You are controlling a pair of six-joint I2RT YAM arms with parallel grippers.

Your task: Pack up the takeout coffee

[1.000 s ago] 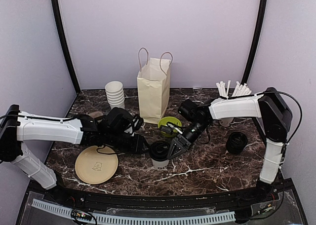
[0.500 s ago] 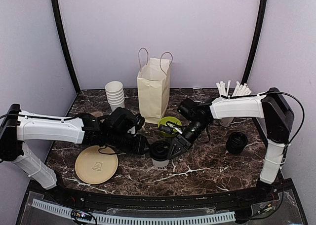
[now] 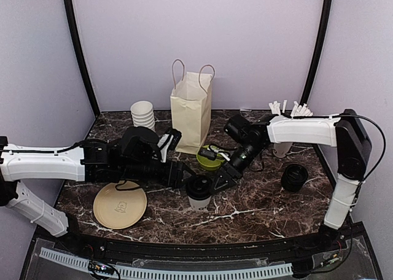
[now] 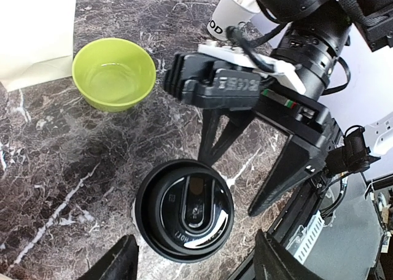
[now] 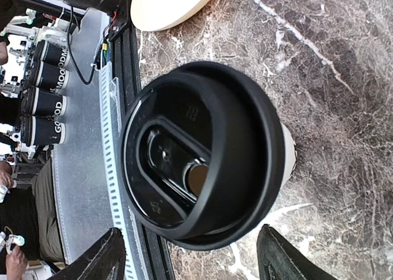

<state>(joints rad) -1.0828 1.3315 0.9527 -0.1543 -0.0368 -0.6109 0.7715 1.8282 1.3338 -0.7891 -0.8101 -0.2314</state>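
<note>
The takeout coffee [image 3: 199,191], a short white paper cup with a black lid, stands upright on the dark marble table near the front middle. My left gripper [image 3: 186,180] is at its left side and my right gripper [image 3: 217,183] at its right. From the left wrist, the lid [image 4: 184,209] sits between the left gripper's [image 4: 195,265] open fingers, with gaps on both sides. From the right wrist, the lid [image 5: 196,169] fills the view, and the right gripper [image 5: 196,255] is open, its fingers clear of the cup. The cream paper bag [image 3: 191,111] stands open behind.
A green bowl [image 3: 210,156] sits between the bag and the coffee. A tan plate [image 3: 120,204] lies front left. A stack of lidless white cups [image 3: 143,115] is at the back left, a cup of straws [image 3: 285,117] at the back right, and a black lid stack [image 3: 295,177] to the right.
Both grippers have opened wider around the coffee, and the left has let go of it. The left arm has lifted. The cup has stayed in place.
</note>
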